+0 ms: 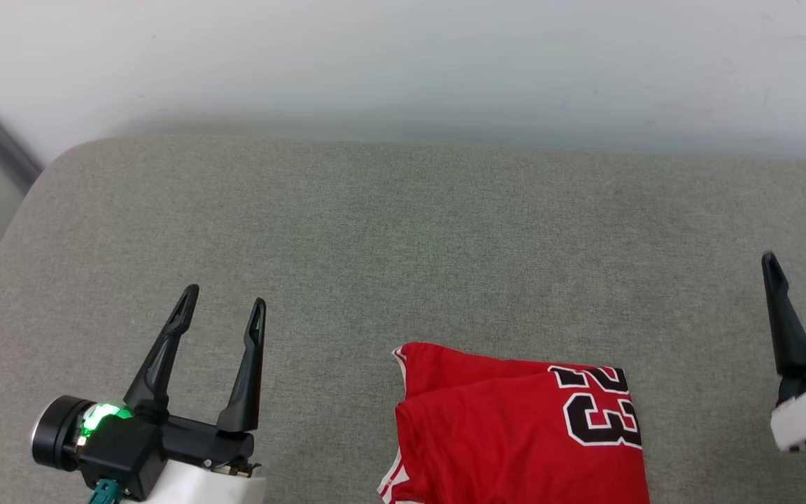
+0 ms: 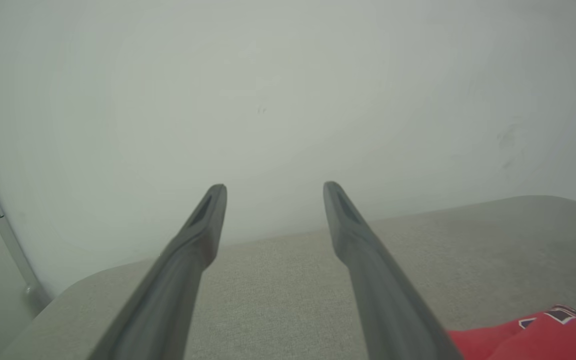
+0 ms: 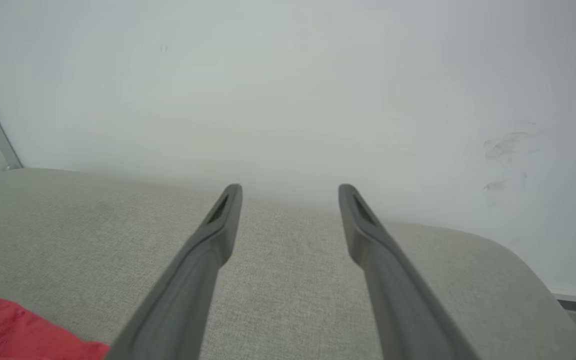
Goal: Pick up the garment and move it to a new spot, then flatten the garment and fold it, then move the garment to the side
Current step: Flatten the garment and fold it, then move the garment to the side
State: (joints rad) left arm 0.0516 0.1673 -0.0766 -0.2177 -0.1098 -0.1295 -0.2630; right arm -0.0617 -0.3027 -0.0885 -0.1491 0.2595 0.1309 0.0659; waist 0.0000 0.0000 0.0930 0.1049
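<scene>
Where: the garment [image 1: 515,434] lies folded on the grey cushion [image 1: 403,238], between our grippers, touching neither.
Pincers: our left gripper [image 1: 227,295] and right gripper [image 1: 803,255] gape wide, both empty.
Risk: if we pinch one layer only, we judge the fold spills open.

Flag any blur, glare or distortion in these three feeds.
Head view: even, diffuse light, with sharp weave on the grey cushion and the red number 23 jersey; the green LED by the left end effector blooms. Left wrist view: the fingers are soft near the lens and the cushion edge looks bowed. Right wrist view: same finger softness; the wall scuffs are legible.
</scene>
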